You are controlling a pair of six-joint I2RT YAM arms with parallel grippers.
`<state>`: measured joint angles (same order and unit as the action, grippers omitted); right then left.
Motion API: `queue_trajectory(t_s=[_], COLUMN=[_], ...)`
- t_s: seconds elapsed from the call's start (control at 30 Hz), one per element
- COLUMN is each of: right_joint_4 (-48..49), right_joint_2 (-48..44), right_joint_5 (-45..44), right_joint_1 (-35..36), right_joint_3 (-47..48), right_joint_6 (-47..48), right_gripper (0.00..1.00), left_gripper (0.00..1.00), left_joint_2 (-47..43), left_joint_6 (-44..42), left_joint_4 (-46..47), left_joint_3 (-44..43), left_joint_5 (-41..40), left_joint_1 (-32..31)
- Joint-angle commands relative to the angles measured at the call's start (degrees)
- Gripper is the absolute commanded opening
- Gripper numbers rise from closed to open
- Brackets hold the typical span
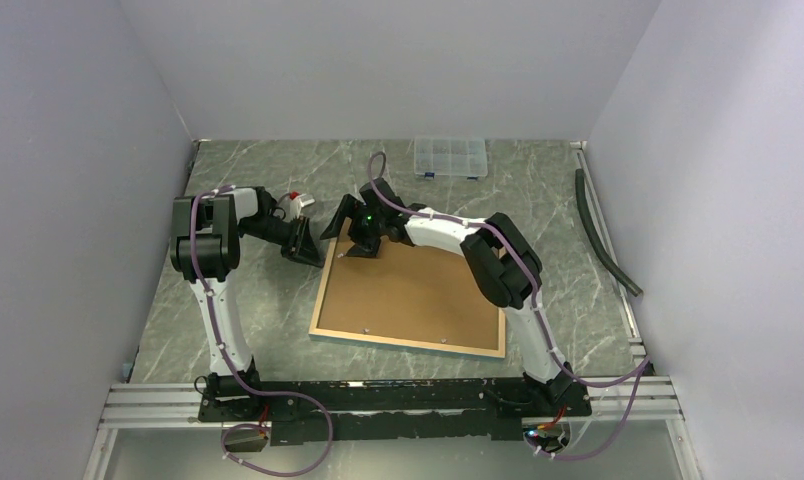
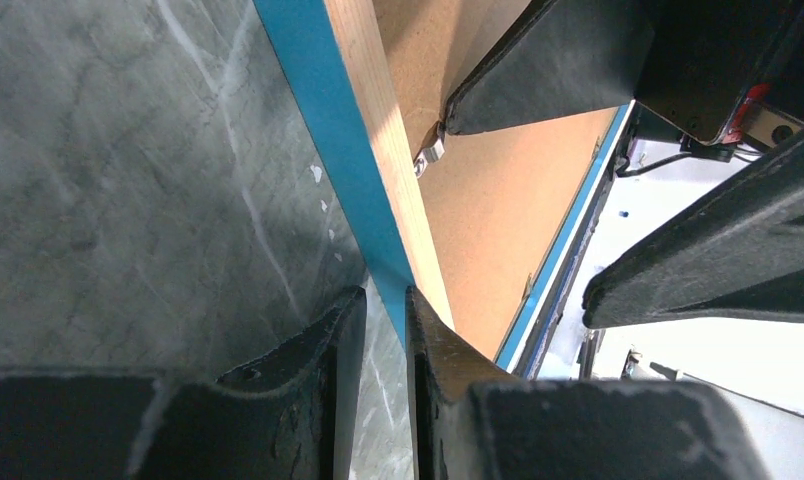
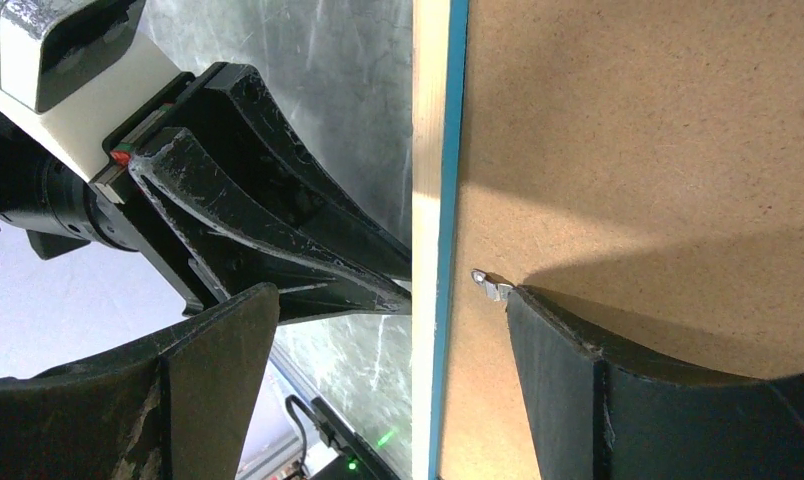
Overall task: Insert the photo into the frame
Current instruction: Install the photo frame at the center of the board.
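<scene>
The frame (image 1: 408, 343) lies face down on the table with the brown backing board (image 1: 418, 290) in it. The photo is hidden. My left gripper (image 1: 306, 248) is shut, its tips against the outer side of the frame's left rim (image 2: 378, 130) near the far corner; the table shows in the thin slit between its fingers (image 2: 386, 305). My right gripper (image 1: 363, 240) is open and straddles that same rim (image 3: 428, 150). One fingertip (image 3: 528, 310) rests on the board (image 3: 658, 150) at a small metal tab (image 3: 490, 287). The other hangs outside the frame.
A small clear compartment box (image 1: 450, 157) sits at the back of the table. A dark hose (image 1: 603, 235) and a metal rail (image 1: 623, 300) run along the right side. Grey walls close in on three sides.
</scene>
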<state>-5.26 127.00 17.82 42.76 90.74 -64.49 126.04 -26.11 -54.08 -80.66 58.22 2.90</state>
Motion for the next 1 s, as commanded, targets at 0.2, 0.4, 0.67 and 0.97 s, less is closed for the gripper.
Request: queue_trajectory(t_s=[0.2, 0.4, 0.67, 0.97], right_joint_4=[2.2, 2.9, 4.0, 3.9], right_joint_2=[-4.3, -3.4, -1.8, -1.3], right_joint_5=[0.2, 0.6, 1.4, 0.7], right_joint_1=[0.2, 0.9, 0.9, 0.8], right_joint_3=[-5.4, -4.3, -2.9, -2.8], right_joint_6=[-1.1, -2.0, -3.3, -3.8], right_gripper=[0.89, 0.89, 0.88, 0.88], left_gripper=[0.31, 0.4, 0.41, 0.3], left_joint_2=[-2.5, -1.0, -0.5, 0.8], left_joint_6=[3.8, 6.3, 5.1, 5.4], left_joint_4=[2.4, 2.6, 5.2, 7.2], left_joint_3=[-2.9, -4.8, -0.6, 1.1], left_joint_5=[1.0, 4.0, -1.1, -5.8], left_joint_1=[-0.3, -0.7, -2.4, -2.5])
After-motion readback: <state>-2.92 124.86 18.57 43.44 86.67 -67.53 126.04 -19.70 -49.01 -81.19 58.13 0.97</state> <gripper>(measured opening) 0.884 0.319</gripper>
